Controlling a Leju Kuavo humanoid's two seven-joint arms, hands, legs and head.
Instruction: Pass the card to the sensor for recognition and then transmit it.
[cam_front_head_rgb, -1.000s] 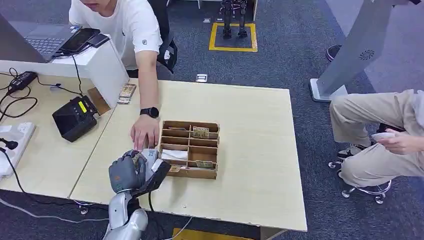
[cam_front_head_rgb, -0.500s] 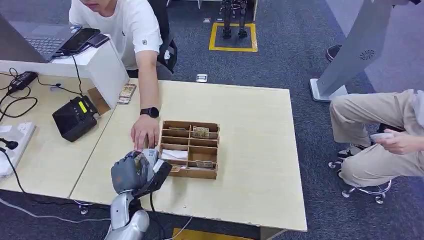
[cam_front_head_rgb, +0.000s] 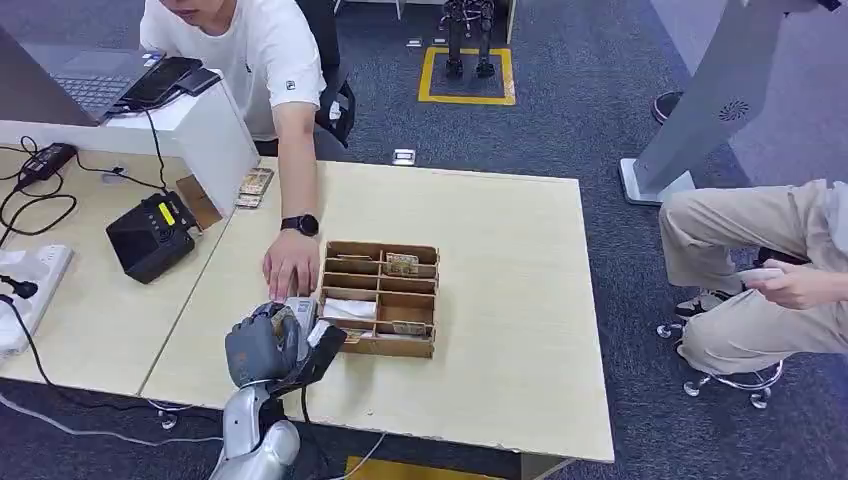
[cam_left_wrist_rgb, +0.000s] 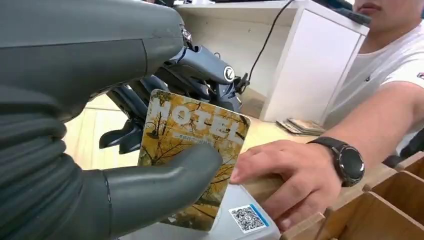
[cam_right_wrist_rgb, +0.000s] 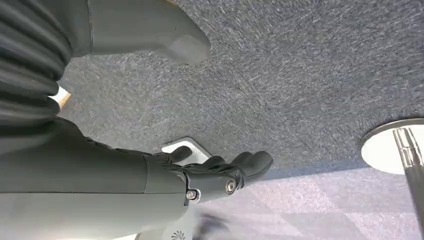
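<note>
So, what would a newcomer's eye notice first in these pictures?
Probably the left hand holding a yellow hotel card upright at the table's near edge. Just beyond it a person's hand rests on the table, beside a wooden box with compartments. A black sensor sits on the far left.

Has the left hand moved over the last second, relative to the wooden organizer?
Yes, slightly. The left hand, holding the hotel card, has edged toward the wooden organizer.
</note>
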